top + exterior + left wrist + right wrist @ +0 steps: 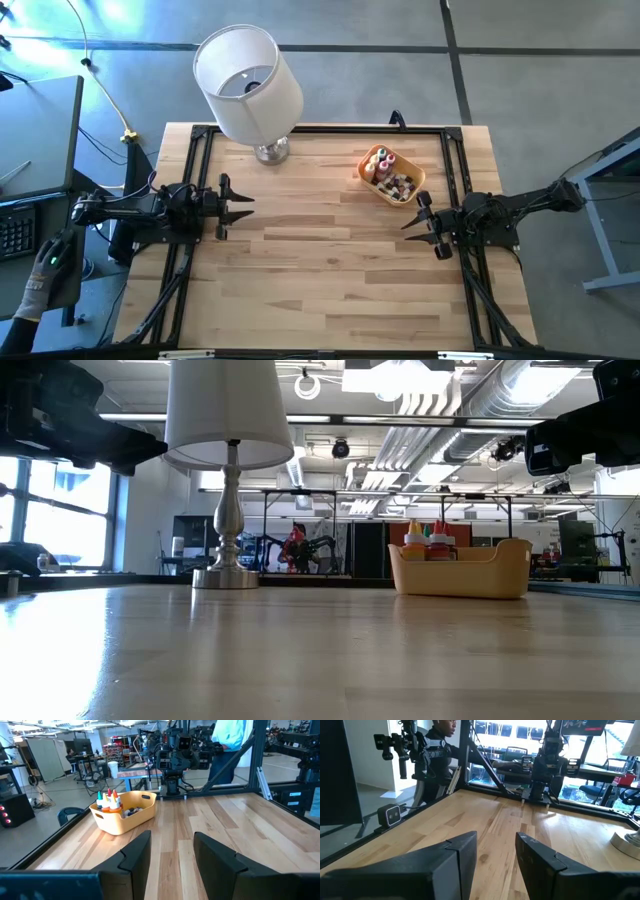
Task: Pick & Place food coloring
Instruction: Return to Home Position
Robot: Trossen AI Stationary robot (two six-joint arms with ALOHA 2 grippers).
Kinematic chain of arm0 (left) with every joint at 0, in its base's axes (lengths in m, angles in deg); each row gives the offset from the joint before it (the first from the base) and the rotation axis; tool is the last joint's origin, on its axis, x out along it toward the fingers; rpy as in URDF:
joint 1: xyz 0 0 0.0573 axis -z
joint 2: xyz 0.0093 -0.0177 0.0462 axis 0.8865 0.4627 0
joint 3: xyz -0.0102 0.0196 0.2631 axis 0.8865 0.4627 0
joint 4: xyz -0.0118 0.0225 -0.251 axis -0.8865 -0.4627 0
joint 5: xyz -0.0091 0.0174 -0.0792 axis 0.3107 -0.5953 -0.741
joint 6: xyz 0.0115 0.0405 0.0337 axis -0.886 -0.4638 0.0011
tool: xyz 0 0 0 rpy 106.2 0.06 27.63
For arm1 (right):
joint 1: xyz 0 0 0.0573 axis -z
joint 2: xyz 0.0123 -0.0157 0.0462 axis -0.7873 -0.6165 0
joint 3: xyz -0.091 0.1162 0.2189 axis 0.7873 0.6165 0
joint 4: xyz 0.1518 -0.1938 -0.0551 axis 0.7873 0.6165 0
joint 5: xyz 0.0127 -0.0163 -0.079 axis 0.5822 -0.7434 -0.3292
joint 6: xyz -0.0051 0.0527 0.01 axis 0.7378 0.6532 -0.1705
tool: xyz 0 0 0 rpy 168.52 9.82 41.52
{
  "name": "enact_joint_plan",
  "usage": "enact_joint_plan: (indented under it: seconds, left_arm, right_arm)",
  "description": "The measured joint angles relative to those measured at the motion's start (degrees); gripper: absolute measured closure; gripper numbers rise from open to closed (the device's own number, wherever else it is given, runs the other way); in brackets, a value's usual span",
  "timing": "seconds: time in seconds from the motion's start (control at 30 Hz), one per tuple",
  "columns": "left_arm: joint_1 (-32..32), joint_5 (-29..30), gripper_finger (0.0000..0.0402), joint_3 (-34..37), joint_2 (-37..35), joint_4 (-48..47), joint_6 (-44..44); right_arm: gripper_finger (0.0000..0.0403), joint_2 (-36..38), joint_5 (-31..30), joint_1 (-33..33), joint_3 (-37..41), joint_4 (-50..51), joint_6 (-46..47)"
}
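Pale plank table in ducted workshop; left end effector and right end effector wide.

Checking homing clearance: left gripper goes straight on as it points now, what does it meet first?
The left gripper has bare table ahead, then probably the right gripper facing it. The yellow bin sits off that line.

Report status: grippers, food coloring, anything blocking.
Left gripper open, empty, left edge. Right gripper open, empty, right edge. Food coloring bottles in yellow bin. Lamp behind, not blocking.
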Motion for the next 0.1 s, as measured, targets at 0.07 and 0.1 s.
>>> enact_joint_plan:
  seconds: [0.07,0.1]
  left_arm:
    - [0.0,0.0,0.0257,0.0,0.0,0.0,0.0]
    - [0.0,0.0,0.0257,0.0,0.0,0.0,0.0]
  right_arm:
    - [0.0274,0.0,0.0,0.0,0.0,0.0,0.0]
    - [0.0274,0.0,0.0,0.0,0.0,0.0,0.0]
